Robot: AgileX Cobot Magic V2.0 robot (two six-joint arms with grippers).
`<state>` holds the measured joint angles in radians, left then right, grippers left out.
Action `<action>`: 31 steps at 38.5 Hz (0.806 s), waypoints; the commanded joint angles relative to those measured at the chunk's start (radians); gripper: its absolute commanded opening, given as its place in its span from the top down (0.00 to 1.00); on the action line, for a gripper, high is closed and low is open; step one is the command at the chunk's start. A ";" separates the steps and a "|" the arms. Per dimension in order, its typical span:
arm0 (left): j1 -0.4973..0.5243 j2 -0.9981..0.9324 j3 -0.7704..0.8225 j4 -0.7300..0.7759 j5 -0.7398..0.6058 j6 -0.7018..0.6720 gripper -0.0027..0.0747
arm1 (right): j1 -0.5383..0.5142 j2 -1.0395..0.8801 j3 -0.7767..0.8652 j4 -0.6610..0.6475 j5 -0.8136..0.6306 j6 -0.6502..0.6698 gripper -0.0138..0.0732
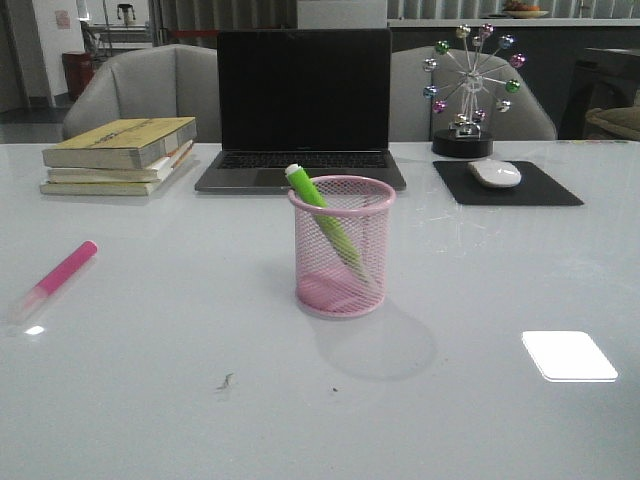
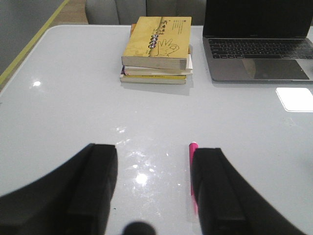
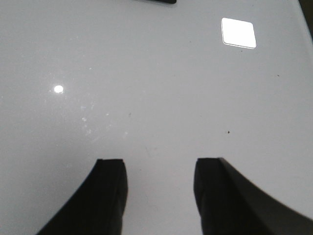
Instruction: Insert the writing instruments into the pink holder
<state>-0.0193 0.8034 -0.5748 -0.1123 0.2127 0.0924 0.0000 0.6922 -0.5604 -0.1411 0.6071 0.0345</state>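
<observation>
**A:** What lies nearest on the counter (image 1: 150, 400)?

**B:** A small dark speck (image 1: 226, 380) at about 6 o'clock in the front view, on bare white surface, with a bright square of reflected light (image 1: 569, 355) off toward 4 o'clock.

**A:** And the pink holder (image 1: 342, 246)?

**B:** It stands upright near the middle of the counter. The green highlighter (image 1: 322, 213) is inside it, tilted, its pale end sticking out over the rim toward 11 o'clock and its lower end down against the base at the opposite side. Nothing else shows through the mesh.

**A:** The other marker?

**B:** The pink highlighter (image 1: 62, 275) lies flat on the counter at about 9 o'clock, well apart from the holder, its clear cap toward the near left edge.

**A:** The pincers?

**B:** Neither appears in the front view. In its wrist view, the left pincer (image 2: 154, 188) is released, jaws wide apart, holding nothing; the pink highlighter (image 2: 192, 174) lies just beside the inner edge of one finger (image 2: 215, 191), and I cannot tell whether they touch. The right pincer (image 3: 159, 196) is likewise spread and grasps nothing, over bare counter.

**A:** Farther back?

**B:** A stack of books (image 1: 120, 155) at 10 o'clock, a laptop (image 1: 303, 110) at 12, and a mouse (image 1: 495, 173) on a black pad (image 1: 545, 190) at 2, behind it a ferris-wheel ornament (image 1: 472, 85).
</observation>
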 commanded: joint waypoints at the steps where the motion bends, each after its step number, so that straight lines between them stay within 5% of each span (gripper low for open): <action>1: -0.007 0.018 -0.041 -0.011 -0.056 -0.010 0.44 | -0.005 -0.006 -0.026 -0.017 -0.074 -0.009 0.34; 31: -0.053 0.789 -0.837 -0.020 0.552 0.052 0.44 | -0.005 -0.006 -0.026 -0.017 -0.074 -0.009 0.34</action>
<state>-0.0492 1.5536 -1.3134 -0.1201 0.7397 0.1222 0.0000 0.6909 -0.5584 -0.1411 0.6071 0.0345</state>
